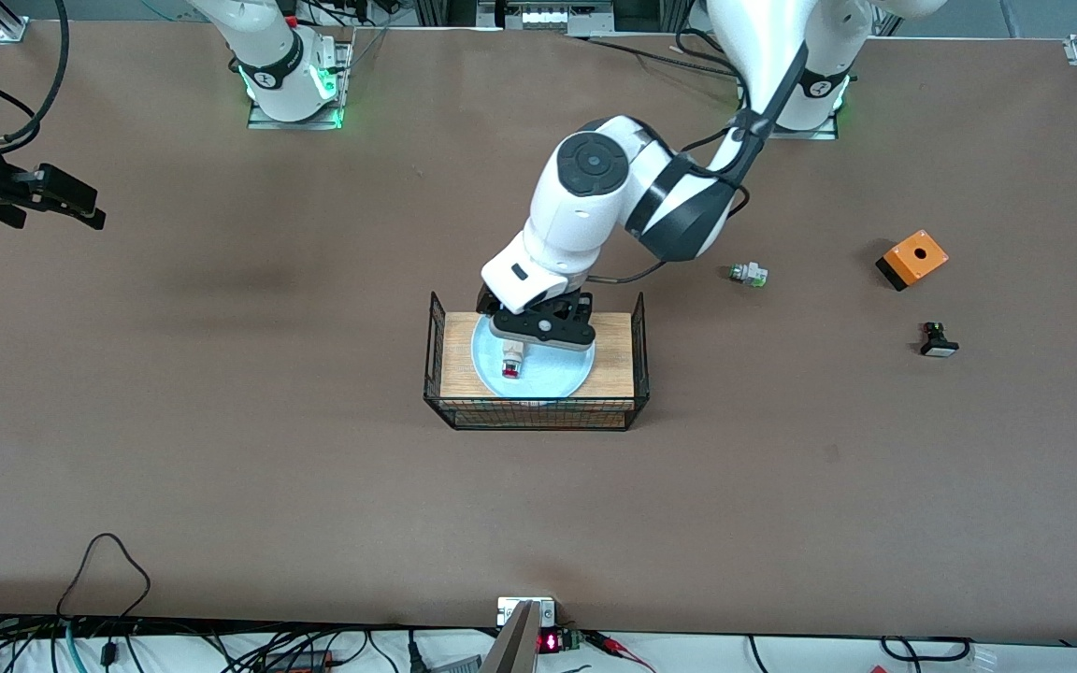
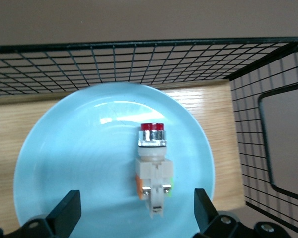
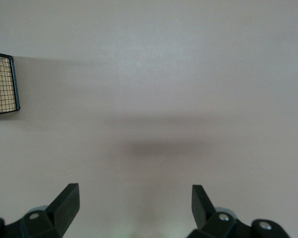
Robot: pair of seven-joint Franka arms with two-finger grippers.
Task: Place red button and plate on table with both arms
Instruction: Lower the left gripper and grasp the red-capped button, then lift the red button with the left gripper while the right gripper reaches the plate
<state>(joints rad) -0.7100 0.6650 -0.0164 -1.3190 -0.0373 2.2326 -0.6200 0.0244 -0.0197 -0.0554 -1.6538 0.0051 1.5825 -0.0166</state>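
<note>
The red button (image 1: 511,361) lies on its side on the light-blue plate (image 1: 565,372), which sits inside the wire basket (image 1: 639,348) in the middle of the table (image 1: 221,449). My left gripper (image 1: 533,342) hangs just above the plate, over the button's beige body. In the left wrist view it (image 2: 135,202) is open, its fingers on either side of the button (image 2: 152,168) without touching it, above the plate (image 2: 79,158). My right gripper (image 1: 71,204) waits open and empty over bare table at the right arm's end, as the right wrist view (image 3: 134,194) shows.
A green-tipped white button (image 1: 750,274), an orange box (image 1: 912,259) and a black button with a white cap (image 1: 938,340) lie toward the left arm's end. The basket's wire walls (image 2: 139,64) surround the plate. The right wrist view shows a corner of the basket (image 3: 2,84).
</note>
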